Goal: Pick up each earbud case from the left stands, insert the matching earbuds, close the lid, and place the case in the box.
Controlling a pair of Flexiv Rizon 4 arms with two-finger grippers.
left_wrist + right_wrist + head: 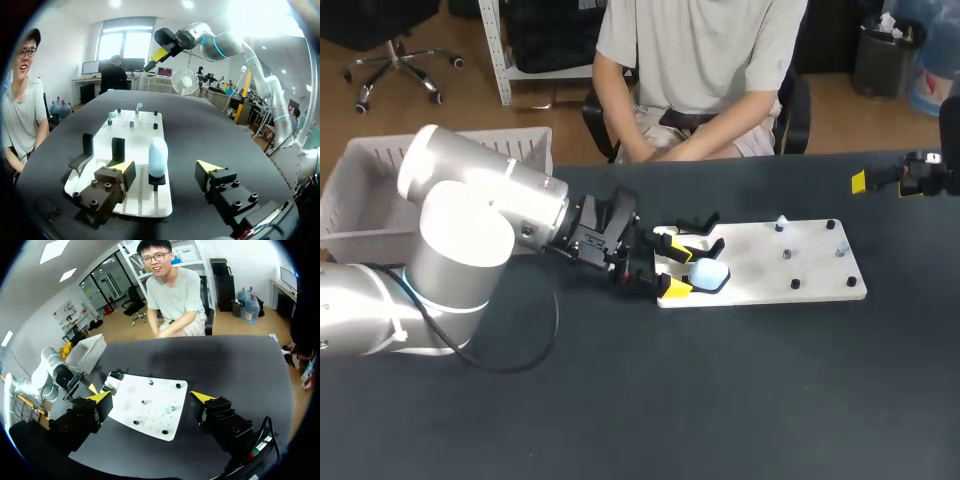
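The left pincer stands open astride the pale-blue earbud case, upright on its stand between the fingers. Smooth, light and hard-shelled, it likely slips; grip its flat sides mid-height.

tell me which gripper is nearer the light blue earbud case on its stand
Left. The left gripper is open right at the earbud case, which stands just ahead of its fingers, untouched. The right gripper hangs far off, near the table's right edge.

Robotics lab, robot arm at black worktable, drilled fixture board
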